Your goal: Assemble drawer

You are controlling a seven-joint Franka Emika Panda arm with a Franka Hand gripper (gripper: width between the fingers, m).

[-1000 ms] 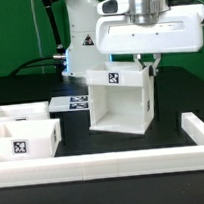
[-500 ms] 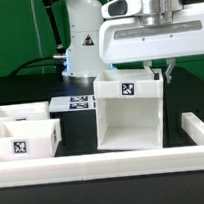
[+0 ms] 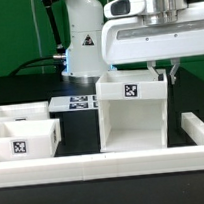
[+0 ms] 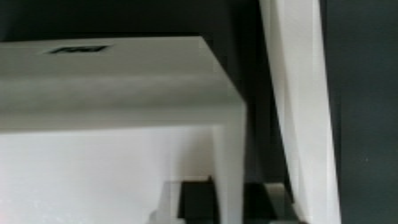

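Note:
The tall white cube-shaped housing (image 3: 132,117) with a marker near its top stands open-fronted at the centre right of the table. My gripper (image 3: 164,74) is shut on the top of the housing's wall on the exterior view's right. In the wrist view the thin wall (image 4: 228,150) runs between my two dark fingertips (image 4: 196,200), and the gripper (image 4: 231,200) straddles it. The drawer (image 3: 23,142), a low white tray with a marker on its side, lies at the exterior view's left, apart from the housing. Its knob does not show.
A second low white tray (image 3: 23,112) lies just behind the drawer. The marker board (image 3: 75,102) lies flat behind the housing, near the robot base. A white rail (image 3: 106,166) borders the table's front, and another (image 3: 199,132) the exterior view's right; it also shows in the wrist view (image 4: 295,100).
The housing, held by my gripper, has moved toward the front rail and the exterior view's right. It has barely moved in the last half second.

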